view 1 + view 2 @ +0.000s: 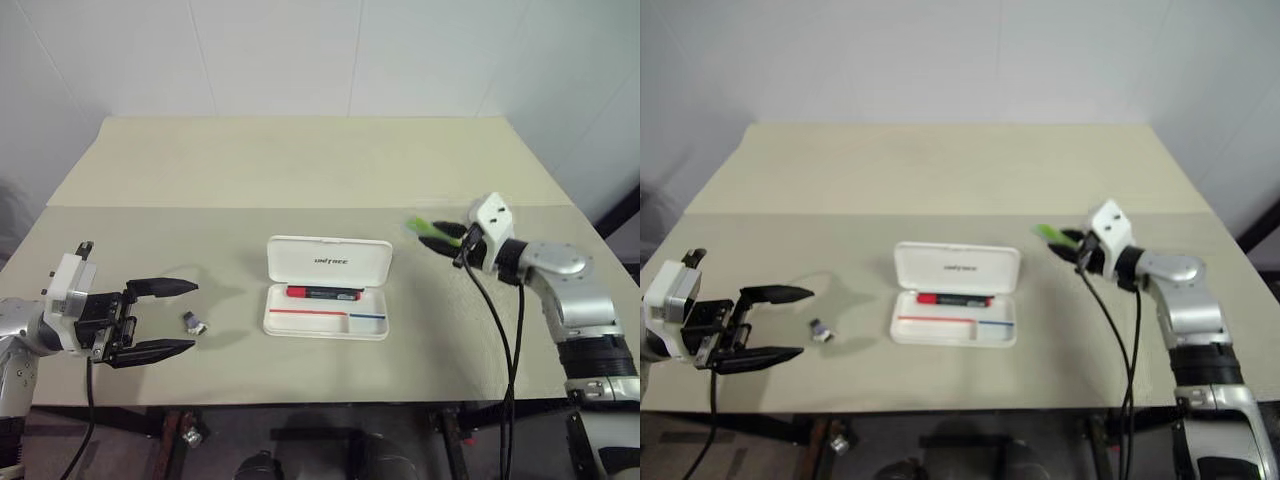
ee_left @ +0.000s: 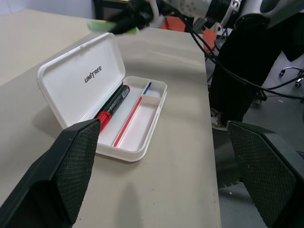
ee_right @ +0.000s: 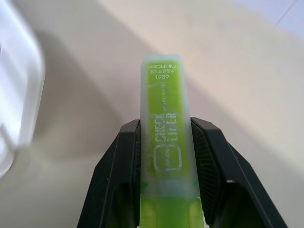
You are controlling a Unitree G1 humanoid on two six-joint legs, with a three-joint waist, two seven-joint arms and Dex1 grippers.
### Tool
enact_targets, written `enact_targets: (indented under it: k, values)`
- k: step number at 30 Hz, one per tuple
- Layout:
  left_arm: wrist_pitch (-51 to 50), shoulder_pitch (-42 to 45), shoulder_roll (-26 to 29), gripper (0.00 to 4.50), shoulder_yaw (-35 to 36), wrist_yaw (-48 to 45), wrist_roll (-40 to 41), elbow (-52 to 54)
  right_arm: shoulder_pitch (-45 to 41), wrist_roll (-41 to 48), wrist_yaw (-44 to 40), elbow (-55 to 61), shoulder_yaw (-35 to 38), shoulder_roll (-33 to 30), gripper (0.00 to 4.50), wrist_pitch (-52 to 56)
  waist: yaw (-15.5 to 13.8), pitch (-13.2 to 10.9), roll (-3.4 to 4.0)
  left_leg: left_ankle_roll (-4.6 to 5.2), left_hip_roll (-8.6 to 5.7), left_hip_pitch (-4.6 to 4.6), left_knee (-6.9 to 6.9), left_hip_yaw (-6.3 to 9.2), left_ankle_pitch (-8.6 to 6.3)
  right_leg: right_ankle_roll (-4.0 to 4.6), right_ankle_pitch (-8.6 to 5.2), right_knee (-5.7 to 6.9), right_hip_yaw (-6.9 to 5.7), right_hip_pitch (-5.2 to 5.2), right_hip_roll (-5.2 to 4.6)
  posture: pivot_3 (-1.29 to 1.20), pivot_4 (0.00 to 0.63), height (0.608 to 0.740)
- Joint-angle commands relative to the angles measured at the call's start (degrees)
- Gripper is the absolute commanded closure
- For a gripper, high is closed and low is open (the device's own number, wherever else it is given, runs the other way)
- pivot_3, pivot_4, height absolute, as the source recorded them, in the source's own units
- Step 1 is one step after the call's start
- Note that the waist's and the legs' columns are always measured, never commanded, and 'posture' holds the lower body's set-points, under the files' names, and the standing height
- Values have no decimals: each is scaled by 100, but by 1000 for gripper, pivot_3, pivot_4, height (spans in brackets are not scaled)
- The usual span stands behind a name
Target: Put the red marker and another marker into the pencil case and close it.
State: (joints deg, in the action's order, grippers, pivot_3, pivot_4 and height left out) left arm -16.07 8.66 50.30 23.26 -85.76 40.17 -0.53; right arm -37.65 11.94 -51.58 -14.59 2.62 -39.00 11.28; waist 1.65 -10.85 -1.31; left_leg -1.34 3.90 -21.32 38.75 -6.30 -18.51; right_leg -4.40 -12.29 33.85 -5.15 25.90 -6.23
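The pencil case (image 1: 328, 288) lay open on the table (image 1: 300, 160), and its raised lid carried the dark print "UNITREE". The red marker (image 1: 325, 293) lay inside along the hinge, its long axis along the case's length and its red end toward the robot's left. The right gripper (image 1: 437, 234) was clamped on the green marker (image 3: 165, 142), raised to the right of the case; the barrel read "CHECK LINER". The left gripper (image 1: 160, 318) stood spread wide and empty, near a small grey object (image 1: 194, 322).
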Motion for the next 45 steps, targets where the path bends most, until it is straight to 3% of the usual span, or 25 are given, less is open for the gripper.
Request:
enact_targets:
  k: [1, 8, 15, 23, 31, 45]
  values:
    - [93, 72, 73, 0, 141, -14, 72, 39, -342, 384, -37, 724, 190, 59, 3384, 137, -1, -1, 1, 0, 0, -2, 0, -1, -1, -2, 1, 1, 0, 1, 0, 0, 150, 740]
    - [389, 329, 14, 0, -6, -213, -28, -358, -501, 1502, -571, 2527, -318, 191, 3384, 1609, -6, -1, 1, 1, 6, -3, -7, -2, -5, -2, 1, 0, -1, 3, 4, 0, 150, 740]
    - [883, 923, -153, 0, -177, -315, -108, -1152, -626, 1209, -1109, 3139, -1452, 14, 3384, 2118, -15, 0, 0, 10, 4, -7, 5, -1, -10, -2, 0, 1, -3, 2, 3, 0, 150, 740]
    - [1192, 1172, -243, 0, -429, -395, -217, -1578, -715, 506, -1034, 2932, -2574, 425, 3384, 2301, -4, 1, -1, 7, 8, -15, 8, -6, -9, -2, 1, 6, -1, 11, 10, 0, 150, 740]
    - [1296, 942, -343, 0, -479, -313, -182, -1388, -676, 169, -739, 3185, -3203, 961, 3384, 2598, -1, 3, -5, -8, 9, -53, 23, -13, -2, -3, 1, 17, 1, 53, 9, 0, 150, 740]
    - [1240, 791, -352, 0, -440, -191, -123, -1087, -623, -285, -508, 2815, -3251, 1373, 3384, 2634, -5, 5, -7, -6, 8, -67, 28, -9, -3, -6, 3, 15, -2, 61, 10, 0, 150, 740]
